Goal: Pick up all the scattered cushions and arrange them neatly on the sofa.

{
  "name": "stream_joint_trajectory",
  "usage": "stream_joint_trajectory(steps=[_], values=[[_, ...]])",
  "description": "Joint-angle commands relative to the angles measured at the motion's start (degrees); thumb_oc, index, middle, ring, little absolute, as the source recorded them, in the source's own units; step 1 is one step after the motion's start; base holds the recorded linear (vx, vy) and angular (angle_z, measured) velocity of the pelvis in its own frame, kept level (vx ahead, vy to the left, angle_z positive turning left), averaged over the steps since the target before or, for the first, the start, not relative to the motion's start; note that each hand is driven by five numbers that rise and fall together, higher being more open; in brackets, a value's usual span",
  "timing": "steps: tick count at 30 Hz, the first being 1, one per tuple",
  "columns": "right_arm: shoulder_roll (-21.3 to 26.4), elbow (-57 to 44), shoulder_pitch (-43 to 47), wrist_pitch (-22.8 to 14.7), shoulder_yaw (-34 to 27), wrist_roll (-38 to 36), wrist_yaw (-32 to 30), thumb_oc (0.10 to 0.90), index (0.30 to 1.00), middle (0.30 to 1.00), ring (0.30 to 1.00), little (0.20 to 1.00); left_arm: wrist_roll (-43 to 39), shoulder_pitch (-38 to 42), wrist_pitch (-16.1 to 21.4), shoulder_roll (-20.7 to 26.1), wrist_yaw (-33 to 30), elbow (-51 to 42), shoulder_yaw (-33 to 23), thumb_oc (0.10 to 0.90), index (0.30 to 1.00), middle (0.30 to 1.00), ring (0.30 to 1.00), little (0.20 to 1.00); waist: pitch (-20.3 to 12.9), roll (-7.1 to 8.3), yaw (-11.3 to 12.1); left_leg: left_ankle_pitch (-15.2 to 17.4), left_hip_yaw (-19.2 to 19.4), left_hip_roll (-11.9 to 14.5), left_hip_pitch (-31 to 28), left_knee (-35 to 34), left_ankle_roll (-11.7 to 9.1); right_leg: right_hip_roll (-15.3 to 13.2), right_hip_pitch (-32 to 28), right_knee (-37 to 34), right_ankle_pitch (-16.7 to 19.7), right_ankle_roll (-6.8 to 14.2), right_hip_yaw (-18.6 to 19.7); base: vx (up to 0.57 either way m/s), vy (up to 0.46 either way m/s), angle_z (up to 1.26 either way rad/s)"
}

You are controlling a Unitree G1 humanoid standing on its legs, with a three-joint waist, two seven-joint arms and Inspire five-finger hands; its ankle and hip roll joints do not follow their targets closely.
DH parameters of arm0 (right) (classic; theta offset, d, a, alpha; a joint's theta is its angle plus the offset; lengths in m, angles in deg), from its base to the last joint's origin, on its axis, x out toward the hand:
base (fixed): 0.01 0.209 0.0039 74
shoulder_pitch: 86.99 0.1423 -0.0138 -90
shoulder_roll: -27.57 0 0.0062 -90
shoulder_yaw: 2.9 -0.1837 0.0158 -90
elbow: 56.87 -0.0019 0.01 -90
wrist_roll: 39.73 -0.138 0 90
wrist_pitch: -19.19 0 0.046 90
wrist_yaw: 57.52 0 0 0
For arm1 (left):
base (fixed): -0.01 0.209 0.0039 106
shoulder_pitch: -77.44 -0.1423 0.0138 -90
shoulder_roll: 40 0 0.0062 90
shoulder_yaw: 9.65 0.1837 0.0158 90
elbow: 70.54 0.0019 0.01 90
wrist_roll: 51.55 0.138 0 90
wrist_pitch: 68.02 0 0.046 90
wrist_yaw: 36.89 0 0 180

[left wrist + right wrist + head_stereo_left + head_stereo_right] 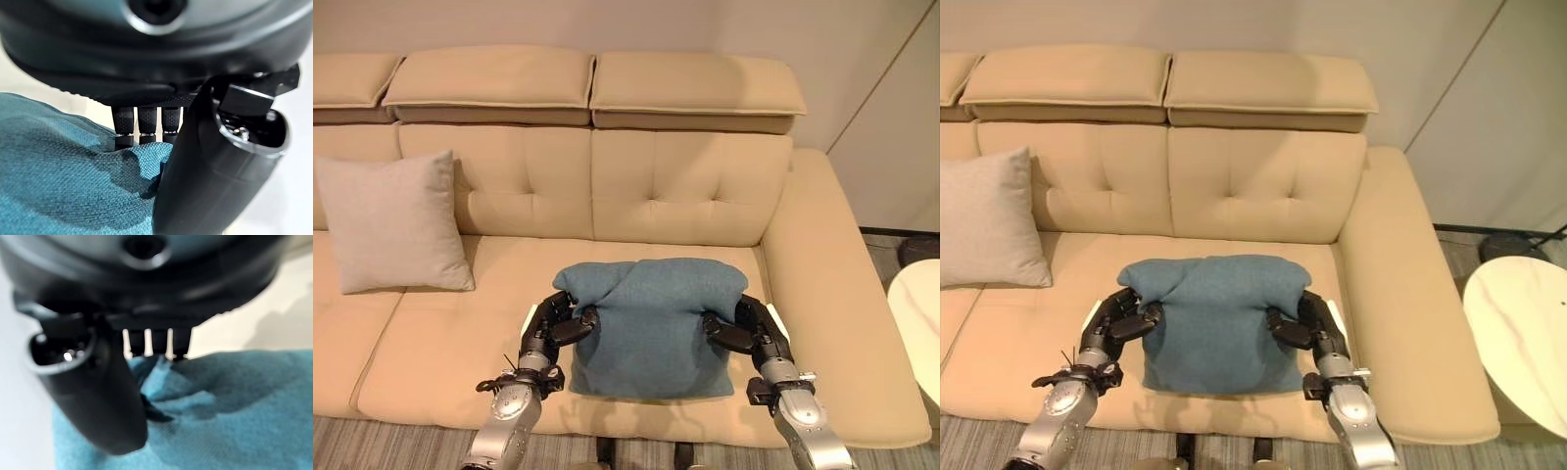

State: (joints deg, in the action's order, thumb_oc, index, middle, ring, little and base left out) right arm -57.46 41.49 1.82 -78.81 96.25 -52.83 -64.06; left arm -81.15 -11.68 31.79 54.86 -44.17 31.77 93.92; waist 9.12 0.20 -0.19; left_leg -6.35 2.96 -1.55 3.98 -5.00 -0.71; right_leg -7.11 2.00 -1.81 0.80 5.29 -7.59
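A teal blue cushion point(651, 328) is held up over the beige sofa's seat point(460, 333), near its front edge and right of centre. My left hand point(551, 328) grips the cushion's left side, thumb and fingers point(139, 125) pinching the fabric point(58, 171). On the opposite side my right hand point(749, 331) pinches the right edge, its thumb point(105, 396) pressed into the cloth point(234, 406). The cushion's top sags forward between the hands. A light grey cushion point(391, 220) leans upright against the backrest at the left.
The sofa's right armrest point(832, 294) runs beside my right hand. A round white side table point(1523, 333) stands to the right of the sofa. Grey carpet point(401, 446) lies in front of the seat.
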Motion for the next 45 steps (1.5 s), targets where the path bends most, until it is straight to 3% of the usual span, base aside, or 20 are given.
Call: stream_joint_trajectory(steps=[1, 4, 7, 16, 24, 25, 26, 27, 34, 41, 45], values=[[-1.3, -7.7, 14.9, -10.1, -0.4, 1.5, -4.0, 0.4, 0.3, 0.3, 0.3, 0.3, 3.9, 13.9, 10.6, -1.8, -1.1, -7.7, 2.6, 0.4, 0.3, 0.3, 0.3, 0.3, -4.1, 2.05, 0.2, 9.7, 1.3, 1.2, 3.0, 7.1, -0.3, -0.8, 3.1, 3.2, 0.0, 2.3, 1.6, -0.11, 0.002, -0.08], [-0.7, -4.7, 26.6, -10.3, 2.9, 5.5, -10.1, 0.4, 0.3, 0.3, 0.3, 0.3, 6.1, 26.0, 12.1, -1.1, -6.6, -3.6, 5.0, 0.4, 0.3, 0.3, 0.3, 0.3, -2.7, 1.64, 0.2, 9.0, 1.1, 1.4, 7.1, 7.6, -0.4, -0.8, 7.4, 3.4, 1.1, 2.1, 1.8, -0.12, -0.012, -0.05], [2.8, 1.2, 43.0, -10.6, 5.7, 9.9, -17.3, 0.4, 0.3, 0.3, 0.3, 0.3, 9.4, 42.6, 14.2, 3.0, -12.6, 3.3, 7.9, 0.4, 0.3, 0.3, 0.3, 0.3, -0.8, 1.54, 0.6, 8.2, 0.5, 1.7, 13.3, 9.4, -0.8, -0.8, 13.4, 4.6, 2.2, 2.1, 2.0, -0.15, -0.03, -0.06], [7.3, 11.1, 59.9, -9.7, 9.0, 13.4, -24.8, 0.4, 0.3, 0.3, 0.3, 0.3, 9.6, 59.3, 15.5, 6.8, -17.8, 14.3, 10.9, 0.4, 0.3, 0.3, 0.3, 0.3, 0.9, 1.07, 0.4, 6.6, -1.0, 1.3, 20.5, 10.5, -1.3, -1.0, 21.2, 5.6, 3.6, 2.3, 2.8, -0.03, -0.01, -0.02], [4.4, 14.8, 54.4, -9.1, 9.7, 12.2, -22.6, 0.4, 0.3, 0.3, 0.3, 0.3, 10.0, 54.7, 13.5, 4.4, -16.7, 17.6, 10.9, 0.4, 0.3, 0.3, 0.3, 0.3, 2.5, 0.79, -0.3, 5.7, -1.1, 1.5, 22.2, 10.3, -1.3, -0.9, 23.9, 6.4, 3.9, 2.1, 3.1, -0.02, -0.006, -0.03], [4.2, 15.2, 53.6, -9.0, 9.8, 11.9, -21.9, 0.436, 0.354, 0.354, 0.354, 0.354, 10.9, 54.2, 13.0, 4.6, -16.4, 18.3, 11.2, 0.467, 0.401, 0.401, 0.401, 0.401, 2.6, 0.75, -0.4, 5.7, -1.1, 1.5, 22.1, 10.2, -1.3, -0.8, 24.0, 6.4, 3.9, 2.0, 3.1, -0.02, -0.023, 0.52], [4.1, 15.3, 52.7, -9.0, 9.8, 11.8, -21.4, 0.678, 0.716, 0.716, 0.716, 0.716, 11.5, 53.9, 12.5, 4.5, -16.2, 18.8, 11.5, 0.8, 0.9, 0.9, 0.9, 0.9, 2.7, 0.75, -0.5, 5.6, -1.2, 1.4, 22.1, 10.1, -1.3, -0.8, 24.1, 6.4, 3.9, 2.0, 3.1, -0.05, -0.029, 0.26], [3.9, 15.9, 51.2, -9.1, 9.6, 11.7, -20.7, 0.8, 0.9, 0.9, 0.9, 0.9, 12.4, 53.0, 12.0, 4.6, -16.1, 19.4, 11.3, 0.8, 0.9, 0.9, 0.9, 0.9, 2.9, 0.72, -0.7, 5.0, -1.3, 1.4, 22.5, 9.8, -1.3, -0.9, 24.5, 6.1, 4.3, 1.9, 3.0, -0.06, -0.029, -0.02], [6.9, 15.6, 49.7, -8.6, 8.4, 12.7, -20.2, 0.8, 0.9, 0.9, 0.9, 0.9, 11.7, 49.6, 11.7, 6.3, -15.2, 19.2, 8.6, 0.8, 0.9, 0.9, 0.9, 0.9, 2.8, 0.73, -0.6, 4.6, -1.4, 1.5, 21.4, 8.3, -1.5, -0.6, 23.5, 5.0, 4.3, 1.9, 2.6, -0.02, -0.028, -0.15], [17.9, 18.0, 49.9, -7.0, 4.1, 10.5, -21.0, 0.8, 0.9, 0.9, 0.9, 0.9, 6.9, 45.7, 11.1, 12.1, -14.2, 22.5, 1.4, 0.8, 0.9, 0.9, 0.9, 0.9, 1.6, 1.32, -0.1, 3.6, -1.6, 1.6, 17.5, 5.1, -2.2, 0.0, 19.4, 2.4, 4.5, 1.9, 1.5, 0.0, -0.024, 0.06], [21.4, 19.7, 46.8, -5.5, 1.2, 8.8, -20.3, 0.8, 0.9, 0.9, 0.9, 0.9, 3.4, 41.6, 10.4, 14.3, -12.1, 23.3, -2.0, 0.8, 0.9, 0.9, 0.9, 0.9, 0.7, 1.42, 0.1, 3.0, -1.7, 1.8, 15.3, 2.9, -2.4, 0.4, 17.3, 1.1, 4.5, 1.9, 1.2, 0.01, -0.018, 0.05]])
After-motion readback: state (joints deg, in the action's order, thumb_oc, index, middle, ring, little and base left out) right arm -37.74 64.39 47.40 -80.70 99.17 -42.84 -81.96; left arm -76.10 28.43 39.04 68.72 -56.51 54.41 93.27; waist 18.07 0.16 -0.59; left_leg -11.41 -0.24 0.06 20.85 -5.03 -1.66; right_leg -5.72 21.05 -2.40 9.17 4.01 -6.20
